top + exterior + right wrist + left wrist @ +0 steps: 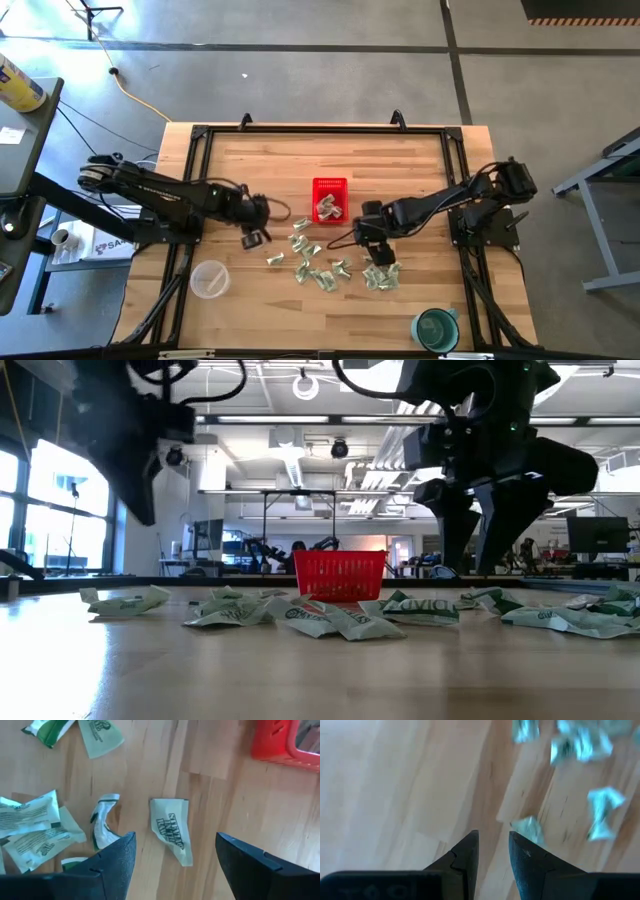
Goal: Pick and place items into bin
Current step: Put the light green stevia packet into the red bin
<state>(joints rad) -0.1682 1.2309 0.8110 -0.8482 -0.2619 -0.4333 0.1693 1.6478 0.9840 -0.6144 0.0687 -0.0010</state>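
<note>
Your right gripper hangs over the table with jaws wide and empty, a wrapped item lying between its fingers, just in front of the red bin at the table's middle. Your left gripper hovers left of the scattered items, jaws narrow, holding nothing. Some pieces already lie in the bin.

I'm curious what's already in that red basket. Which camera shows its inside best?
The high view: it looks straight down into the red basket, where pale packets lie. The low view shows only its slotted side; the right wrist view catches one corner; the left wrist view misses it.
</note>
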